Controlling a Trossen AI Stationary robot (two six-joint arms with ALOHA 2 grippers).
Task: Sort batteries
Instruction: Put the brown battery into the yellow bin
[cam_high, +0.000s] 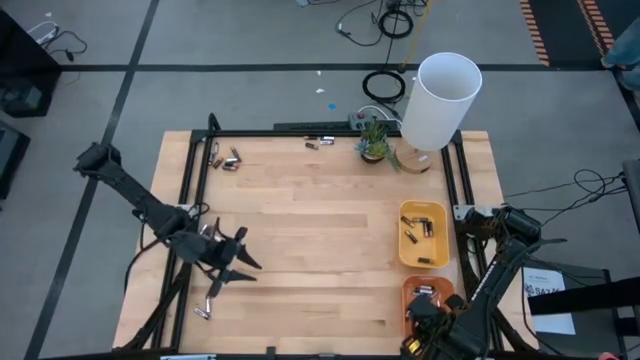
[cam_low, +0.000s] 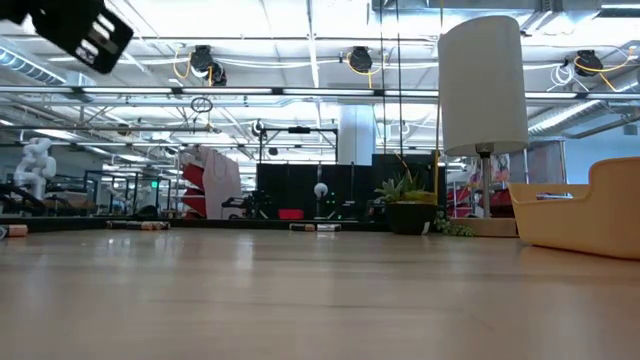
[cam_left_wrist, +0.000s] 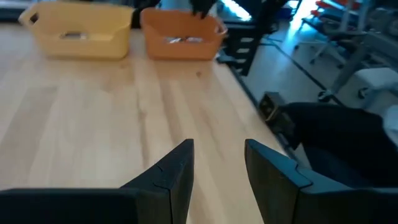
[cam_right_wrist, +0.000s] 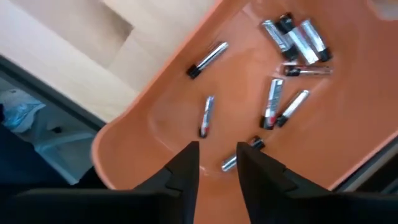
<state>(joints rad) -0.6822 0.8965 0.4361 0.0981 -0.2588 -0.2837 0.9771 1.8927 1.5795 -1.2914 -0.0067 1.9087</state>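
Note:
My right gripper (cam_right_wrist: 217, 163) points down over the orange tray (cam_right_wrist: 155, 124) at the table's near right corner, fingers slightly apart, nothing between them. Several batteries (cam_right_wrist: 292, 43) lie on the tray's floor; one battery (cam_right_wrist: 229, 163) lies just below the fingertips. The yellow tray (cam_high: 436, 212) beside it holds a few batteries (cam_high: 418, 232). My left gripper (cam_left_wrist: 217, 168) hangs open above the table's left side (cam_high: 240, 262), holding nothing. Loose batteries lie near it at the near left (cam_high: 207, 306), at the far left (cam_high: 228, 160) and at the far middle (cam_high: 320, 143).
A tall white lamp (cam_high: 443, 98) and a small green plant (cam_high: 375, 140) stand at the far right of the table. A black frame (cam_high: 190, 190) runs along the table's edges. The wooden middle (cam_high: 310, 230) bears nothing.

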